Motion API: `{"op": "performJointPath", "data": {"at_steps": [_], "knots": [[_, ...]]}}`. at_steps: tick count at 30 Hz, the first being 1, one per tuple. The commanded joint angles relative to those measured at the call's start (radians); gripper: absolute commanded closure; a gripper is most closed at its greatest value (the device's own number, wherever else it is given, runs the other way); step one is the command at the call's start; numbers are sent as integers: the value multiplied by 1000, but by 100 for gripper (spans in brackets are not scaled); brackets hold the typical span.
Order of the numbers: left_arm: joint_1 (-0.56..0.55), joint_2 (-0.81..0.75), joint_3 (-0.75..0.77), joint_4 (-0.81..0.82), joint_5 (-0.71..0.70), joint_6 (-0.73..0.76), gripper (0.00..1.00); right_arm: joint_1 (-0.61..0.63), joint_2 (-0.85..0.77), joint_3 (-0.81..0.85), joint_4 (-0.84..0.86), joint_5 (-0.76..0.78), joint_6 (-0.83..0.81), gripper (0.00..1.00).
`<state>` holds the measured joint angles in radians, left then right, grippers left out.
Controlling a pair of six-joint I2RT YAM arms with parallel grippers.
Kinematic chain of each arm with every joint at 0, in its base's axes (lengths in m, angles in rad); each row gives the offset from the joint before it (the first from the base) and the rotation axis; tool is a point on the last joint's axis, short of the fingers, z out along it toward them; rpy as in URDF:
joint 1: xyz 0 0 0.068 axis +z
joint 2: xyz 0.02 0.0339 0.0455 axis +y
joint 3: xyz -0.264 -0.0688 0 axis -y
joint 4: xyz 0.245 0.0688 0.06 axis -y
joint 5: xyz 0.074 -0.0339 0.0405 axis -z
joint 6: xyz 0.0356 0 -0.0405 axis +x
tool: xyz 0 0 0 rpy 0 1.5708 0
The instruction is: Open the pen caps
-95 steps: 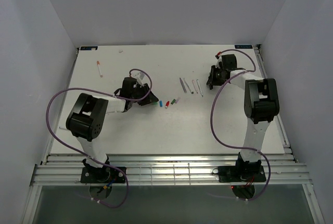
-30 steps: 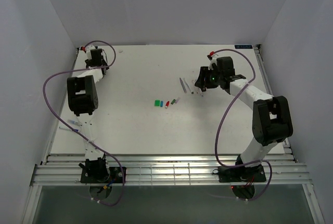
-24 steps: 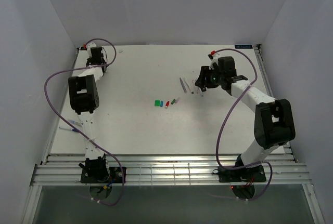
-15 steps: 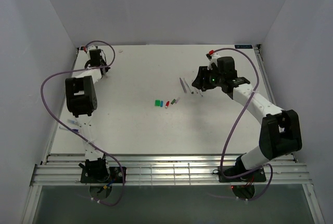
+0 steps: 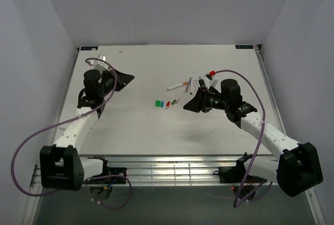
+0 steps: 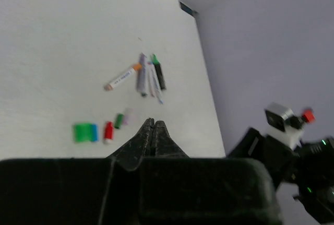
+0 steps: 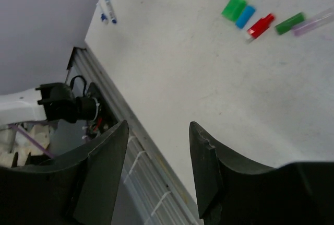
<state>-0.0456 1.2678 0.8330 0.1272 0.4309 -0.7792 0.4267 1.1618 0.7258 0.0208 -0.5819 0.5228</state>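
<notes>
Left gripper (image 6: 152, 131) is pinched shut on nothing, and right gripper (image 7: 157, 131) gapes empty. Ahead of the left's tips, pens (image 6: 148, 76) lie beyond loose pen caps (image 6: 85, 132). Likely between pens; next, grasp the orange-tipped pen (image 6: 122, 77).

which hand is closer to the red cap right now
Right. The right hand hovers just to the right of the red cap; the left hand is clearly farther away, off to its left and further back.
</notes>
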Motion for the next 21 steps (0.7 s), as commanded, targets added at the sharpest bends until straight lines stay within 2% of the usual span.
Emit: {"op": "performJointPath", "data": {"at_steps": [1,2,4,6,7,8,9,10,12,15,19,21], "knots": [[-121,-186,-164,77,97,-167,100,79,-62,-66,229,-110,173,43],[-182,-282,-202,138,79,-190,100,89,-66,-77,278,-113,189,43],[-210,-355,-244,122,17,-216,100,84,-83,-72,242,-57,160,43],[-214,-400,-207,-16,-27,-186,100,29,-74,-34,101,22,64,41],[-214,-392,-139,-79,-93,-101,100,-45,-59,45,23,87,24,41],[-215,-375,-114,-163,-110,-77,100,-80,-35,88,-51,156,-15,40],[-215,-333,-92,-187,-132,-57,100,-110,36,121,-106,247,-86,34],[-215,-309,-65,-190,-136,-17,100,-164,86,185,-113,261,-110,34],[-215,-241,-54,-160,-121,3,100,-203,251,277,-197,194,-150,35],[-217,-142,-37,-121,-98,37,99,-209,382,369,-197,149,-242,39],[-220,-30,-40,-20,-95,37,99,-207,482,444,-167,149,-322,43],[-223,4,-70,31,-74,14,99,-206,548,520,-205,180,-329,46]]}}
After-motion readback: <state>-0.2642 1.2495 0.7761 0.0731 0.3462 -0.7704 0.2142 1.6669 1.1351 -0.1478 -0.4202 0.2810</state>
